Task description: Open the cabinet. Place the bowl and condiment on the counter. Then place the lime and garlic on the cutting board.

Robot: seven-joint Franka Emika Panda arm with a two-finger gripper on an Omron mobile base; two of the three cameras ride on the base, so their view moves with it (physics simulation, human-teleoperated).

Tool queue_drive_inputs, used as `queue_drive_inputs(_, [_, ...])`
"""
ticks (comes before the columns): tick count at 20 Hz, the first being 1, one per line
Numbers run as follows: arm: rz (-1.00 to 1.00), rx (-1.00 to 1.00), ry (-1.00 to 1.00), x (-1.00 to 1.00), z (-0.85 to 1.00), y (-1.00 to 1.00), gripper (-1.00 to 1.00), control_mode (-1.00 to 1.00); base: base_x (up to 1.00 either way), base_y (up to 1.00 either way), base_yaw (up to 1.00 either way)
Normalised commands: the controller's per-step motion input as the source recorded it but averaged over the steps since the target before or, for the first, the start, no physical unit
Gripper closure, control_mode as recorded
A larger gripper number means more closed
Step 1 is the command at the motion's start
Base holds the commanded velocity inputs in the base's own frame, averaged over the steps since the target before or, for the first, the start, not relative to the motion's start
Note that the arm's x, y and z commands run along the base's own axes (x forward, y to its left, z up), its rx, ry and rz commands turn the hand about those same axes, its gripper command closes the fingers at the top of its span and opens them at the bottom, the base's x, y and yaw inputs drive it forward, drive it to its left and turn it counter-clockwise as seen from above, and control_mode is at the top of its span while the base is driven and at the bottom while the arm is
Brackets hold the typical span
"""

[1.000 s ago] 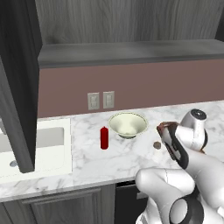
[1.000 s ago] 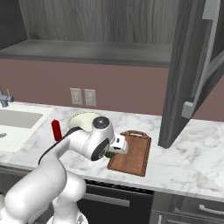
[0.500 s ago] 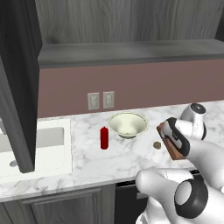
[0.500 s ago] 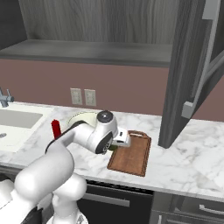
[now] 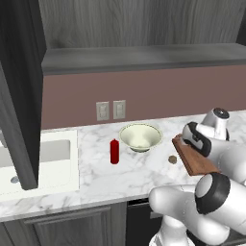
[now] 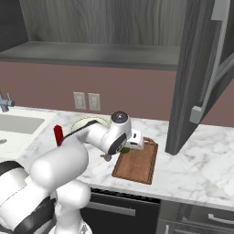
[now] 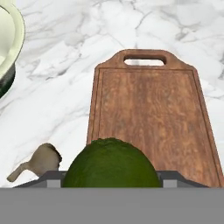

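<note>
Holding the lime [image 7: 111, 162] right between the fingers, the gripper [image 6: 129, 145] is clamped on it, jaws spread pretty wide bc the lime fills the gap. In the hand view the green ball sits dead center at the bottom edge, w/ the finger tips mostly hidden behind it.

Straight ahead of the gripper is the cutting board [image 7: 151, 116]. Long axis runs away from the hand, handle end w/ the slot pointing to the far side. The lime hangs over the left long edge of the board; can't tell if it's touching the wood or just above it.

Off to one side of the gripper, on the counter [image 7: 57, 87] and just beside the board's near corner, is the garlic [image 7: 41, 161]. Tan lump, its little stem tip pointing away from the board. Not on the board, it's on the marble.

Further out past the garlic is the bowl [image 5: 140, 136], upright, opening up. The condiment [image 5: 114, 151] is beyond that again, standing upright w/ nozzle pointing up, near the bowl but not touching.

Above everything the cabinet [image 6: 201, 73] has its doors swung open, one on each side of the gripper, shelf visible btwn them.

Count: 1 lime, 1 garlic, 1 bowl, 1 red bottle, 1 board, 2 open doors. Also 2 wall outlets [image 5: 110, 110] side by side behind the bowl.
</note>
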Motion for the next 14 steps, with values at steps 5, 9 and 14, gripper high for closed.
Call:
queue_drive_inputs(5, [0.00, 0.01, 0.00, 0.13, 0.00, -0.15, 1.00, -1.00, 0.00, 0.00, 0.00])
queue_drive_inputs(9, [0.00, 0.00, 0.00, 0.06, -0.01, -0.02, 1.00, -1.00, 0.00, 0.00, 0.00])
queue_drive_inputs(14, [0.00, 0.00, 0.00, 0.03, -0.11, 0.00, 1.00, -1.00, 0.00, 0.00, 0.00])
